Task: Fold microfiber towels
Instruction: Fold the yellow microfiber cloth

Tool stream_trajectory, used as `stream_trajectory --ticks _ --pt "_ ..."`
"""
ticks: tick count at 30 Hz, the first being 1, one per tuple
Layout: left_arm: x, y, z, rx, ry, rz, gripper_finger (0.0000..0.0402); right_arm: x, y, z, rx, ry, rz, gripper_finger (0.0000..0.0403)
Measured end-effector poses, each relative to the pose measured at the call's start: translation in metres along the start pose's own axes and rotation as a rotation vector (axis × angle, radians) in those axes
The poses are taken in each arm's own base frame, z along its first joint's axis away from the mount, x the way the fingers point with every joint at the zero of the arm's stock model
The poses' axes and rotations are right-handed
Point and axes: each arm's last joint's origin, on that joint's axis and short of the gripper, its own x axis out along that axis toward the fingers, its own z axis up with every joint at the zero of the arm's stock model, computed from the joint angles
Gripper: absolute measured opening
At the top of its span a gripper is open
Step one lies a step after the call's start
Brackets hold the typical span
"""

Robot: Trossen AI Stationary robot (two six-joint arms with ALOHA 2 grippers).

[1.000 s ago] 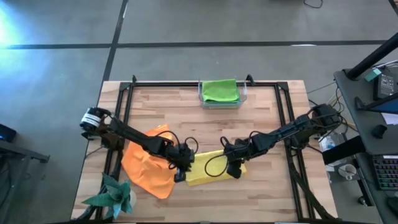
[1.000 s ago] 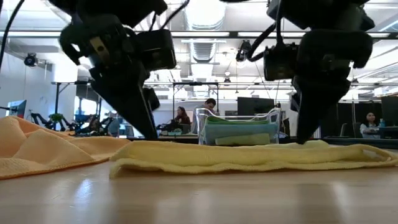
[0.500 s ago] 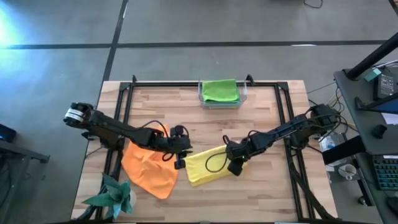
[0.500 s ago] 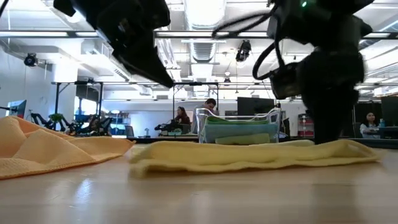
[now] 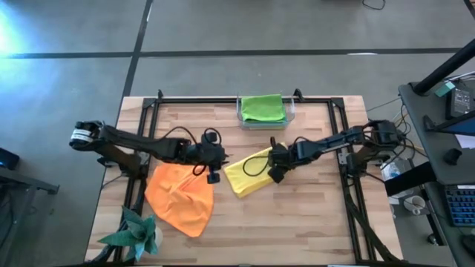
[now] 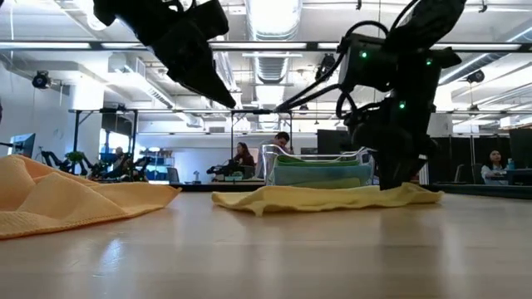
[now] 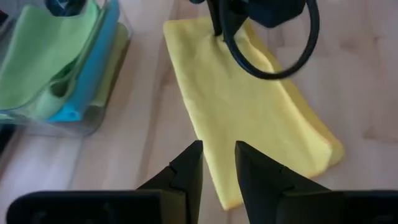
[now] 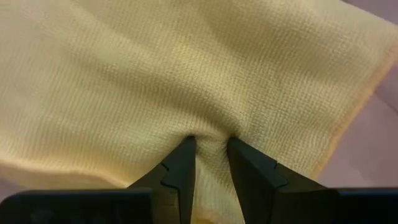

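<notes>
I see the yellow towel (image 5: 250, 176) folded into a long band near the table's centre, lying flat and angled from 7 to 1 o'clock, its 1 o'clock end between the right claw's still part-open fingers. The orange towel (image 5: 179, 201) lies rumpled and unfolded at its 8 o'clock side, close by. At 12 o'clock I note the lime green towel (image 5: 262, 107) folded on top of a stack, with the blue towel (image 7: 93, 74) beneath it.

Two slender black jointed arms with looped black cables, the left arm (image 5: 141, 144) ending in a white-banded base joint, each carry tapered matte-black two-finger grippers (image 7: 217, 168).
</notes>
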Motion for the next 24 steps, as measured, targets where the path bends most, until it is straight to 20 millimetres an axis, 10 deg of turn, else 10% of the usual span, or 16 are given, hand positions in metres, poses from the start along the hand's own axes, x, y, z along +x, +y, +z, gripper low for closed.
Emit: stream_trajectory --ticks 16,24 --pt "-0.025 0.032 -0.001 0.225 0.033 0.113 0.0079 -0.069 0.056 0.031 -0.087 -0.131 0.377 0.0093" --pt "-0.049 0.046 0.003 0.29 0.008 0.262 0.0079 -0.067 0.083 0.053 -0.014 -0.144 0.412 0.0093"
